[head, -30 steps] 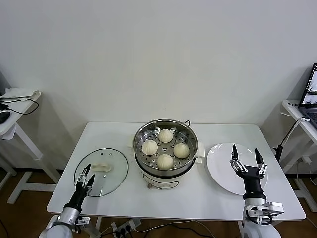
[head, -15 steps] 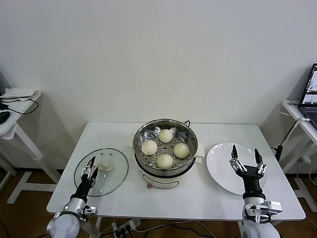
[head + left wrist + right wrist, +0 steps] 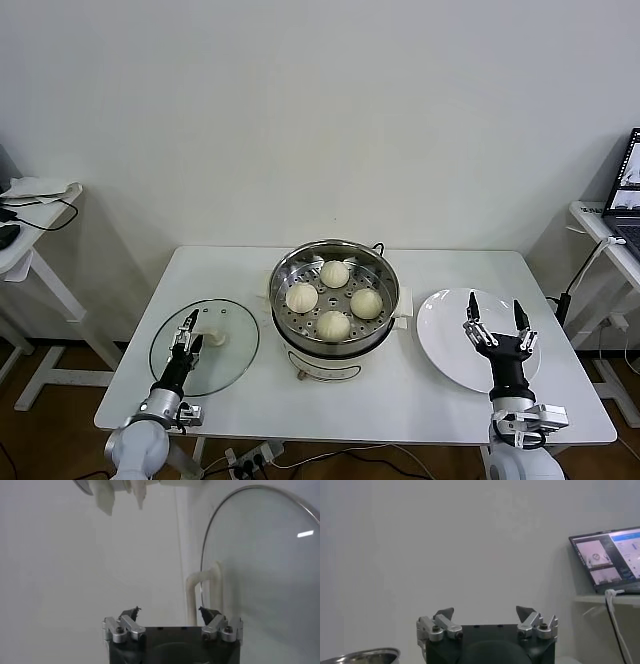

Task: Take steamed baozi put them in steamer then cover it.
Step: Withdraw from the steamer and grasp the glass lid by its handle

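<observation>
Four pale, pleated dough buns point(image 3: 334, 298) sit in a loose ring on the perforated steel tray inside the round, shiny steamer point(image 3: 335, 308), which stands on a white base at the middle of the white table point(image 3: 400, 400). To its left the lid point(image 3: 205, 346), a round clear glass disc with a metal rim, lies flat; its white oblong handle point(image 3: 208, 338) runs roughly left to right. The left gripper point(image 3: 186, 330) hangs over the lid with jaws spread wide, holding nothing. The right gripper point(image 3: 494, 317) points upward over the smooth white plate point(image 3: 450, 345), jaws wide and empty.
</observation>
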